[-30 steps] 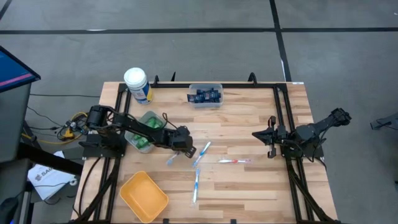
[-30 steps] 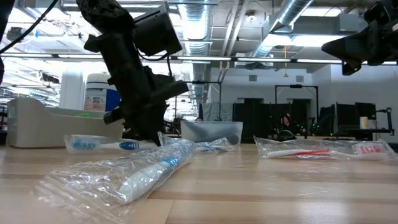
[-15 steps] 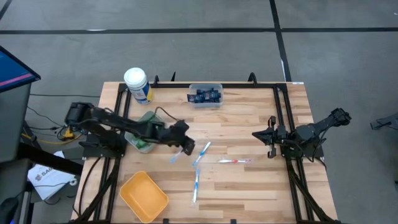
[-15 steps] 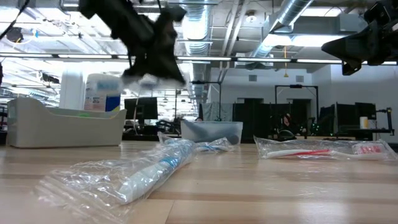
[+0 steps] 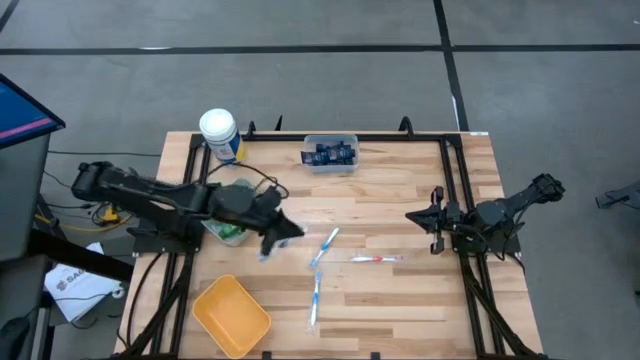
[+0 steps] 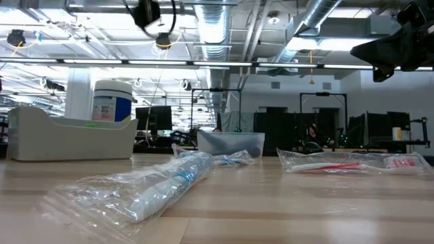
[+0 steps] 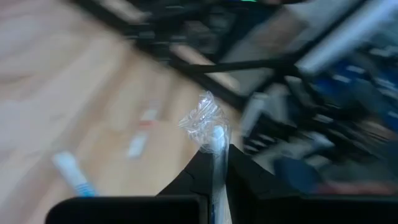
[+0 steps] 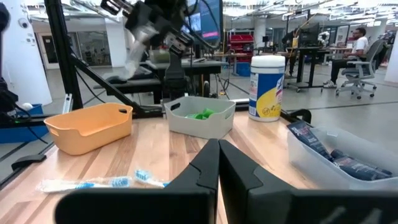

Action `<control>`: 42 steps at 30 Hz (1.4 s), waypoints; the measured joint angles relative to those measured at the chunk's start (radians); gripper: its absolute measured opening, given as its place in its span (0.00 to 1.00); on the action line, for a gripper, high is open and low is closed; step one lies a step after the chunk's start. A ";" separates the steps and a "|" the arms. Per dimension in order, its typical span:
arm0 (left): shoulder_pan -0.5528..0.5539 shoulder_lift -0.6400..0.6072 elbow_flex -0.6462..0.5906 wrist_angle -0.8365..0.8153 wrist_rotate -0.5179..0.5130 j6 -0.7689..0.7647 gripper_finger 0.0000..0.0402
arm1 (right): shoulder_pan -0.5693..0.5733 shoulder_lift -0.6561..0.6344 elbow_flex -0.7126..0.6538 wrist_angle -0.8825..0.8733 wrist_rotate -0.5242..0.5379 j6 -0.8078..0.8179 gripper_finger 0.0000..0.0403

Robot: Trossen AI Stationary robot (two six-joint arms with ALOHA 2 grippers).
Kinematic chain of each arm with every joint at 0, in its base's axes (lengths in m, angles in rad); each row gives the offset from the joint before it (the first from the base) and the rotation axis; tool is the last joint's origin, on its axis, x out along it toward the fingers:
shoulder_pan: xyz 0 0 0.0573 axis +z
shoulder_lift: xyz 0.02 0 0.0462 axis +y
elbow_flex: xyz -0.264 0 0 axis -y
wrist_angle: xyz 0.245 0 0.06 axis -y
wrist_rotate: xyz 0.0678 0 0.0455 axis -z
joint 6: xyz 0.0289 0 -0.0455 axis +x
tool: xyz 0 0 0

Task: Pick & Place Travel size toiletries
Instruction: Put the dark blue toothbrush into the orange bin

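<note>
My left gripper [image 5: 278, 232] is raised over the table's left half, next to the grey bin [image 5: 226, 226] of green bottles, shut on a white-blue toothbrush in a clear wrapper [image 5: 266, 252]. Two more wrapped white-blue toothbrushes [image 5: 325, 247] [image 5: 316, 300] and the red-and-white one [image 5: 377, 259] lie flat on the wood. Navy tubes fill the clear bin [image 5: 330, 152] at the far edge. My right gripper [image 5: 433, 222] waits shut at the table's right side, above the wood. My left gripper pinches the wrapped toothbrush between its two fingers [image 7: 200, 171]. The crinkled end of the wrapper [image 7: 204, 120] sticks out beyond the fingertips. The toothbrush is lifted clear of the table and hangs slanting from the gripper [image 8: 132, 59].
A yellow bin [image 5: 232, 315] sits at the near left corner. The big white canister [image 5: 220, 135] stands at the far left edge. Black rails [image 5: 455, 190] run along the table's left, right and far sides. Bare wood lies between the toothbrushes and the clear bin.
My left gripper, down at the table a second ago on a wrapped toothbrush, has risen out of the low view. The toothbrush has come up with it, lifted clear of the wood.
</note>
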 joint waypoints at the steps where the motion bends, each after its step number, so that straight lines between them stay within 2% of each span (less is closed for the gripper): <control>1: -0.014 -0.019 0.000 0.009 0.029 0.013 0.03 | 0.000 0.000 0.000 -0.001 0.000 0.000 0.00; 6: -0.133 -0.094 0.000 0.009 0.113 0.068 0.03 | 0.000 0.000 0.000 0.000 0.000 0.000 0.00; 10: -0.278 -0.111 0.000 -0.019 0.108 0.230 0.03 | 0.000 0.000 0.000 0.000 0.000 0.000 0.00; 15: -0.470 -0.065 0.000 -0.188 0.070 0.468 0.05 | 0.000 0.000 0.000 0.000 0.000 0.000 0.00; 19: -0.565 -0.002 0.000 -0.275 0.070 0.539 0.05 | 0.000 0.000 0.000 0.000 0.000 0.000 0.00; 26: -0.616 0.151 0.000 -0.267 0.094 0.563 0.05 | 0.000 0.000 0.000 0.000 0.000 0.000 0.00; 32: -0.650 0.262 0.000 -0.239 0.159 0.563 0.06 | 0.000 0.000 0.000 0.000 0.000 0.000 0.00; 38: -0.653 0.297 0.000 -0.227 0.159 0.560 0.06 | 0.000 0.000 0.000 0.000 0.000 0.000 0.00; 42: -0.653 0.300 0.000 -0.223 0.157 0.560 0.11 | 0.000 0.000 0.000 0.000 0.000 0.000 0.00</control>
